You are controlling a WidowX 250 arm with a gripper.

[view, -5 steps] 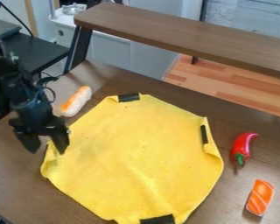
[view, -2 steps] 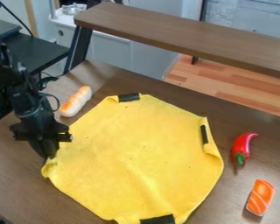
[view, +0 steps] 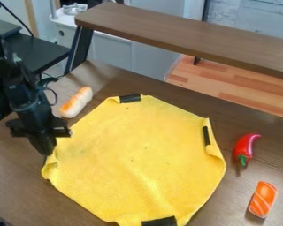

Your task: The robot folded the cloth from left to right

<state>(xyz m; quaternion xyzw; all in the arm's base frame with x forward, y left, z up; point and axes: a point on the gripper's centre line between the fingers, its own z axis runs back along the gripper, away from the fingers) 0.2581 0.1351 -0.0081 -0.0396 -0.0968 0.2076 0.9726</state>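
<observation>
At the left, the tool (view: 46, 152) is clenched on what looks like the left edge of the yellow cloth (view: 132, 159), which is spread over the middle of the surface (view: 25, 190). The grasp should be kept firm and low, so that a full layer is held rather than a few fibres. The edge is best raised only a little, then carried over the cloth in a smooth, shallow arc towards the right; if it is pulled flat, the whole piece may be dragged along. The edge should be laid down gently before being released, so that the fold is not sprung back.

Counted from left to right: one tool, one bread roll (view: 78, 102), one cloth, three black strips at its edges (top (view: 130, 98), bottom (view: 159, 221) and right (view: 206, 135)), one red pepper (view: 246, 148) and one orange piece of fish (view: 263, 199).
</observation>
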